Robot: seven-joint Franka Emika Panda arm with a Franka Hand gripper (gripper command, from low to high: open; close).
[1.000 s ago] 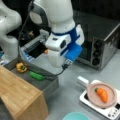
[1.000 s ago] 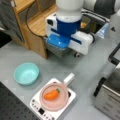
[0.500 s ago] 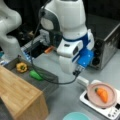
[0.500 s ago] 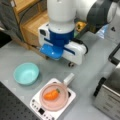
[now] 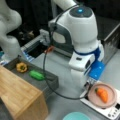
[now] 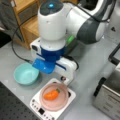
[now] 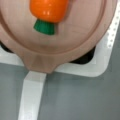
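Note:
An orange carrot (image 5: 101, 94) with a green top lies in a pink pan (image 5: 111, 100), which rests on a white scale-like base (image 5: 98, 105). Both front views show this: carrot (image 6: 51, 95), pan (image 6: 63, 100), base (image 6: 37, 105). My gripper (image 5: 88, 85) hangs just over the pan's edge nearest the arm, and in a front view (image 6: 63, 79) it sits right above the pan's rim. The wrist view looks straight down on the carrot (image 7: 48, 10), the pan (image 7: 75, 37) and the base (image 7: 105, 55). No fingers show there.
A teal bowl (image 6: 25, 73) stands left of the base and also shows at the bottom edge (image 5: 76, 116). A grey tray holds a green vegetable (image 5: 37, 75) and a yellow one (image 5: 21, 67). A wooden box (image 5: 17, 97) and a metal appliance (image 6: 110, 100) flank the area.
The arm has swung away from the tray toward the pan, and its hand now sits over the pan's edge. The carrot and pan have not moved.

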